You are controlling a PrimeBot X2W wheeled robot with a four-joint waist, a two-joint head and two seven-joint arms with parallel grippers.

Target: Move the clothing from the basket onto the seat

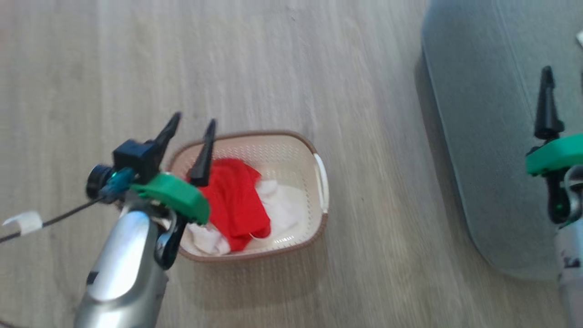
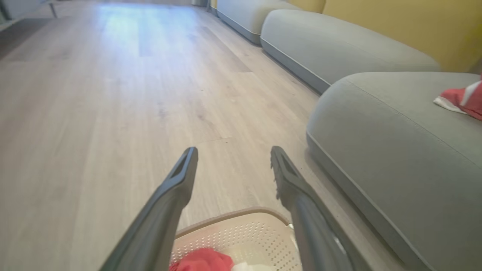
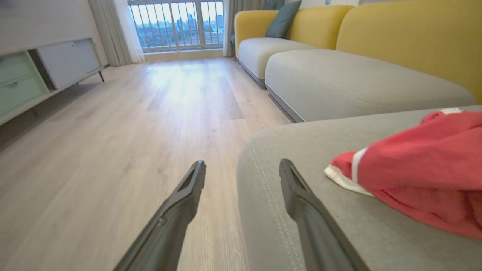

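Note:
The cream basket (image 1: 319, 200) stands on the wooden floor and holds red clothing (image 1: 234, 202) with white parts. My left gripper (image 1: 193, 123) hovers open over the basket's left end, nothing between its fingers; its wrist view shows the basket rim (image 2: 241, 214) and red fabric (image 2: 203, 261) below the fingers (image 2: 180, 180). The grey seat (image 1: 483, 127) lies to the right. My right gripper (image 3: 241, 171) is open above the seat's edge (image 3: 263, 180), empty. One red garment with white bands (image 3: 418, 165) lies on the seat, also the red garment (image 2: 463, 99) at the left wrist view's right edge.
Wooden floor (image 1: 319, 68) surrounds the basket. More grey cushions (image 3: 339, 79) with yellow backs (image 3: 395, 30) line the right side. A low cabinet (image 3: 45, 71) stands along the left wall, a balcony window (image 3: 177, 22) at the far end. A cable with white tape (image 1: 25, 222) trails from my left wrist.

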